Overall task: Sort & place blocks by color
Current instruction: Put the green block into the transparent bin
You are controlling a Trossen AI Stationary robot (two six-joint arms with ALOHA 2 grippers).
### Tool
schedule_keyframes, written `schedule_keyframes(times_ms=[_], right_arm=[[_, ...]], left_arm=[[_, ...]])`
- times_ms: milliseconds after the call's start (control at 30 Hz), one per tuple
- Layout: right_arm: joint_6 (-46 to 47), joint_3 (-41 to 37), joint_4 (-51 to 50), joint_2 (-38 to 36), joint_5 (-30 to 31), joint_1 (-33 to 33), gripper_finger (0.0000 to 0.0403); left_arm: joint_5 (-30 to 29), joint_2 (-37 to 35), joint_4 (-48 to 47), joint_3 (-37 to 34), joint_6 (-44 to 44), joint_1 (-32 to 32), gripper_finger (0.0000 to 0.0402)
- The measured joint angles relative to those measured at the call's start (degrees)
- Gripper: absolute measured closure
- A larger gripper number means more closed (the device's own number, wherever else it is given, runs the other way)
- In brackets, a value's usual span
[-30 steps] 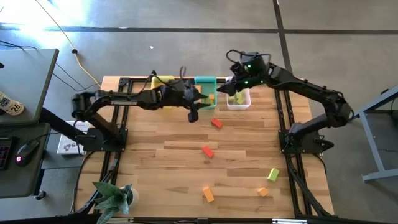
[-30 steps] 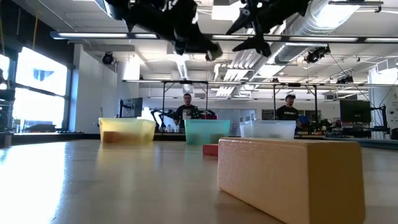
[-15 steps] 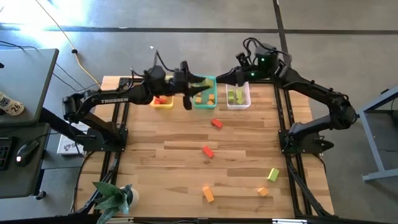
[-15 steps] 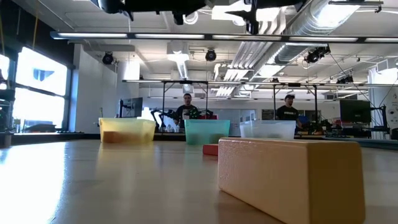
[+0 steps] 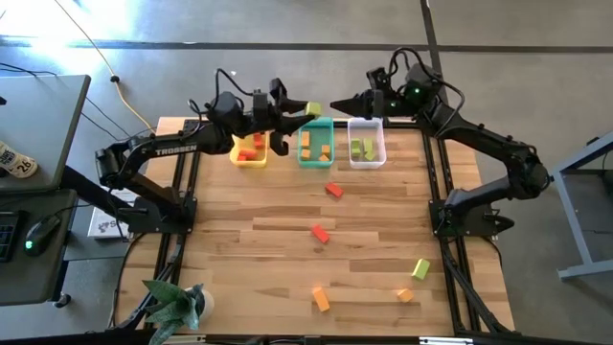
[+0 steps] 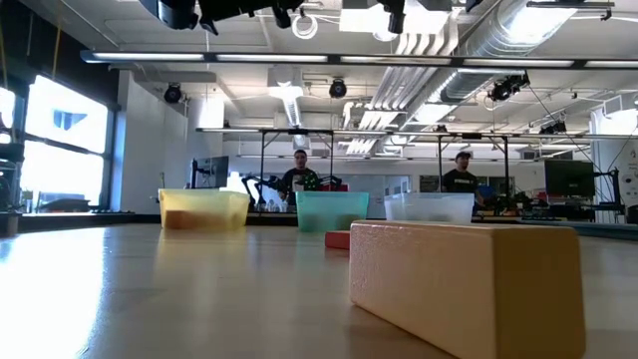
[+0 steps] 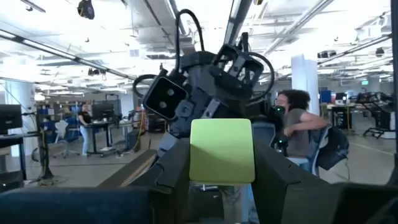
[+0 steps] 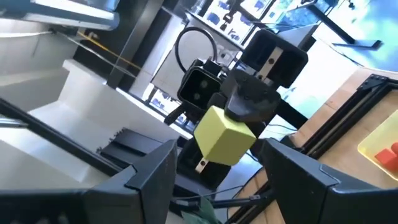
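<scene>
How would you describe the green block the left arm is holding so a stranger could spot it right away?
Look above the far edge of the table, over the teal bin. There the left pincer holds a light green cube in the air, facing the open right pincer. It is the only block off the table.

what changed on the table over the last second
Both arms lifted away from the bins and turned toward each other at the table's far edge. The left hand now holds a green block out to the open right hand. The bins and the loose blocks on the table stayed put.
</scene>
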Motion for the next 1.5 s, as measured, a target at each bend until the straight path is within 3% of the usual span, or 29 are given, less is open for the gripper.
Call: schedule_keyframes(times_ms=[400, 600, 1167, 1267, 1500], right_arm=[[3.0, 0.0, 1.0, 2.8, 5.0, 5.0, 0.0178], [6.1, 0.0, 7.7, 5.1, 5.3, 5.6, 0.0178], [10.4, 0.0, 14.9, 9.3, 5.9, 7.1, 0.0179], [10.1, 0.0, 14.8, 9.5, 6.2, 7.1, 0.0194], [10.1, 0.0, 14.9, 9.4, 7.0, 7.1, 0.0276]], left_arm=[[2.7, 0.0, 0.1, 0.0, 0.1, -0.1, 0.0301], [2.9, 0.0, 0.2, 0.0, 0.2, -0.1, 0.0301], [3.1, 0.0, 0.0, 0.0, 0.2, -0.1, 0.0301], [3.1, 0.0, -0.3, 0.0, 0.7, -0.1, 0.0301], [3.2, 0.0, -0.2, 0.0, 2.9, -0.1, 0.0289]])
